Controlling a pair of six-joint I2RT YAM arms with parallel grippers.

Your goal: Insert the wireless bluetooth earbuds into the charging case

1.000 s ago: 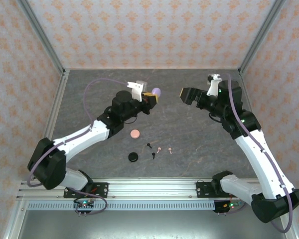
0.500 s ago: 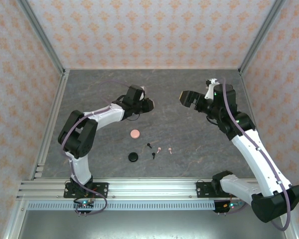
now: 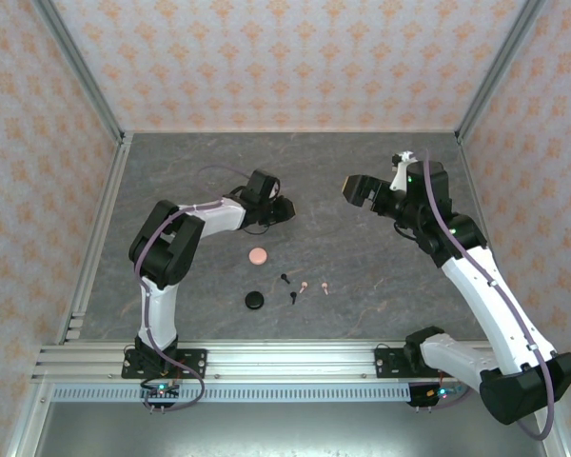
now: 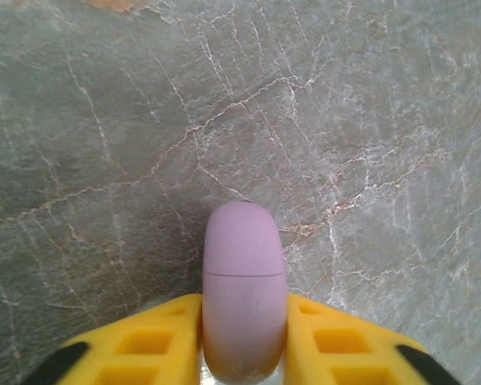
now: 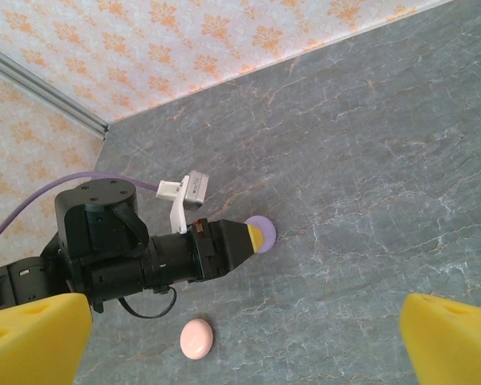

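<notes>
From above, the left gripper (image 3: 284, 208) sits low over the grey veined stone table (image 3: 381, 276), its arm folded tightly back on itself. The right gripper (image 3: 354, 188) hangs well apart to the right. Nearer the bases lie a round salmon-pink case (image 3: 258, 256), a round black case (image 3: 255, 300) and, just right of them, the wireless earbuds (image 3: 303, 288). These are two black and two pink stemmed buds in a loose cluster, none of them in any case. The left wrist view shows a lilac oval charging case (image 4: 244, 265) resting on the stone with its lid seam closed, and a yellow finger (image 4: 144, 353) lies against each flank. The jaws are opening around it, though how firmly they press cannot be told. From the right wrist, that arm's own yellow fingers (image 5: 32, 337) stand wide apart at the frame corners with nothing between them. Beyond them the lilac case pokes out from the left gripper's tip, and the pink case lies nearer the camera. Judging from this, the main risk is at release. If one pad drags as the jaws part, the smooth rounded case could skid or roll away from where it was set. With all lids apparently shut, no bud can go in yet. A careless sweep of the folded left arm could also scatter the tiny buds.
</notes>
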